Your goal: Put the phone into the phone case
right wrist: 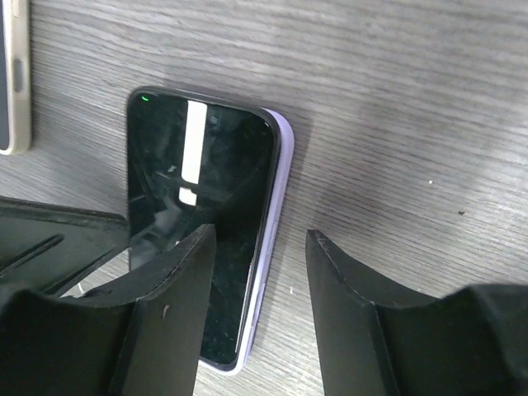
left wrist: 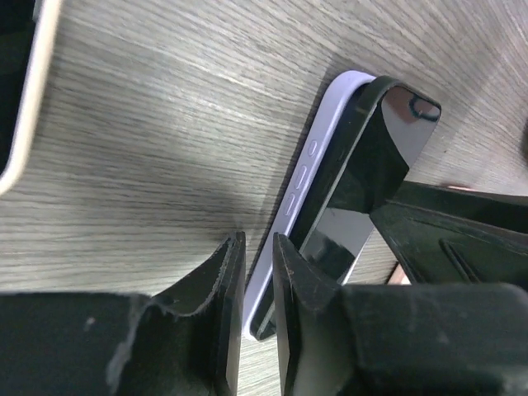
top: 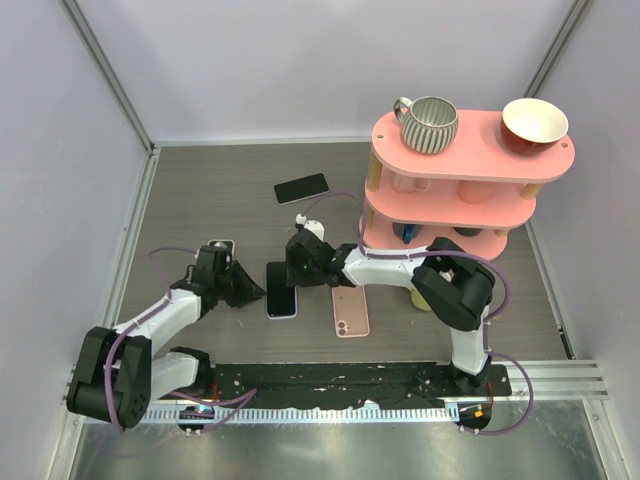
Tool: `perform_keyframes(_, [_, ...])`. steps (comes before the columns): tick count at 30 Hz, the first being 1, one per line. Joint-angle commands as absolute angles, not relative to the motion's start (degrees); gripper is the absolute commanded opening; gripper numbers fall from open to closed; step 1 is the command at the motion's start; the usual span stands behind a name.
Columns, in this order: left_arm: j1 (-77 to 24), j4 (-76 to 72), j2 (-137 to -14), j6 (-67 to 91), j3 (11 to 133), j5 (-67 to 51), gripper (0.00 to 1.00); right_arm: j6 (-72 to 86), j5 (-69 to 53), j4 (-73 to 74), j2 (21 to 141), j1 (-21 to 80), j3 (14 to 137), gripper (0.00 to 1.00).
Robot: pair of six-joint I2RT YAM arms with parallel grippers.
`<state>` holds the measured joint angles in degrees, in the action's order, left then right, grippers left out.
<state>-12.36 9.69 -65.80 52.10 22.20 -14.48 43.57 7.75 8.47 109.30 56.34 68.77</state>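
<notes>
Since the phone [right wrist: 223, 181] is stiff, glassy and slick, I'd press along its long edges. It lies screen-up in the lilac phone case [left wrist: 322, 124] on the tabletop [top: 200, 180], long axis running near-to-far. My right gripper [right wrist: 260, 235] gapes astride one edge. My left gripper [left wrist: 258, 243] pinches nothing yet.

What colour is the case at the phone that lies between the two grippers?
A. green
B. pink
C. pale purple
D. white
C: the case shows a pale purple side wall along the edge of the phone.
</notes>
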Motion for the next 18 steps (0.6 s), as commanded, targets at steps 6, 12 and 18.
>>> perform_keyframes(6, [-14.7, 12.9, -59.6, 54.3, 23.9, -3.0, 0.31, 42.0, 7.6, 4.1, 110.0, 55.9, 65.7, 0.38])
perform_keyframes(12, [-14.6, 14.1, -57.1, 53.6, 27.0, -1.7, 0.48, 42.4, 7.8, 2.0, 110.1, 55.6, 62.5, 0.22])
perform_keyframes(18, [-14.6, 12.2, -62.2, 51.3, 27.8, -5.8, 0.50, 42.5, 6.8, -1.4, 109.8, 55.3, 58.8, 0.15])
